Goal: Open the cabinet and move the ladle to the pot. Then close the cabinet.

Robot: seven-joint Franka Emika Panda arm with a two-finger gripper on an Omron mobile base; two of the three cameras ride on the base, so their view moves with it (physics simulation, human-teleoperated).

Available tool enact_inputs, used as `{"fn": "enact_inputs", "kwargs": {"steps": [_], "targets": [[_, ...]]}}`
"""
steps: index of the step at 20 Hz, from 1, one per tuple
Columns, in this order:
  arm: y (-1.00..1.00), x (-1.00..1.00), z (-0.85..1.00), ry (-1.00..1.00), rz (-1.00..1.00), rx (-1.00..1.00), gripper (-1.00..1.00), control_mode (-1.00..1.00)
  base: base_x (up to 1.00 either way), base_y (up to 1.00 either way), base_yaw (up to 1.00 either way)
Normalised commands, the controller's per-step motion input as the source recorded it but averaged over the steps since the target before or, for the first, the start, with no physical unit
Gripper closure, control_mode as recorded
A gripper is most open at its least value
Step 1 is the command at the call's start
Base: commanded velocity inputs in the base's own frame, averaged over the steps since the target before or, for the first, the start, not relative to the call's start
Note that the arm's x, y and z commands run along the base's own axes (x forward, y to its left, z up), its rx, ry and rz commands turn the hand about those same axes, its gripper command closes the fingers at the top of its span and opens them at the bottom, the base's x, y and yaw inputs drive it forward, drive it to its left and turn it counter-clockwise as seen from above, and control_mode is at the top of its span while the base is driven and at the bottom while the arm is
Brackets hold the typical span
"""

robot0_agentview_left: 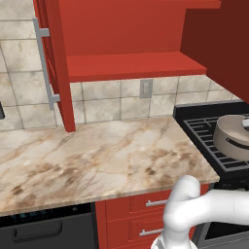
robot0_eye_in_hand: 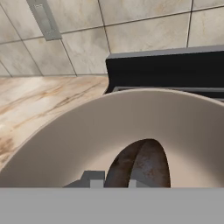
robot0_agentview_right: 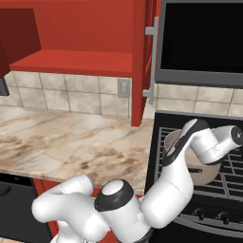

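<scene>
One ladle (robot0_eye_in_hand: 142,164) — in pot (robot0_eye_in_hand: 87,135), at shut gripper (robot0_eye_in_hand: 111,183)

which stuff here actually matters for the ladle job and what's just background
Part of the job:
- cabinet, both doors open
- pot on the stove
- ladle, dark rusty piece inside the pot, seen in the hand view
- claw, shut, down at the pot

Just there:
- stove
- marble counter
- wall outlet
- drawers
- microwave
</scene>
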Motion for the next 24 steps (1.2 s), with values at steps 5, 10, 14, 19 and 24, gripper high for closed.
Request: {"fn": "enact_inputs", "kwargs": {"steps": [5, 10, 14, 19, 24], "targets": [[0.00, 0.16, -0.09, 0.00, 0.03, 0.00, 1.00, -1.00, 0.00, 0.00, 0.00], [0.00, 0.00, -0.07, 0.00, 0.02, -0.01, 1.00, -1.00, 0.00, 0.00, 0.00], [0.00, 0.00, -0.06, 0.00, 0.01, -0.02, -1.00, -1.00, 0.00, 0.00, 0.00], [0.00, 0.00, -0.04, 0.00, 0.01, -0.01, -1.00, -1.00, 0.00, 0.00, 0.00], [0.00, -0.02, 0.00, 0.00, 0.01, 0.00, -1.00, -1.00, 0.00, 0.00, 0.00]]}}
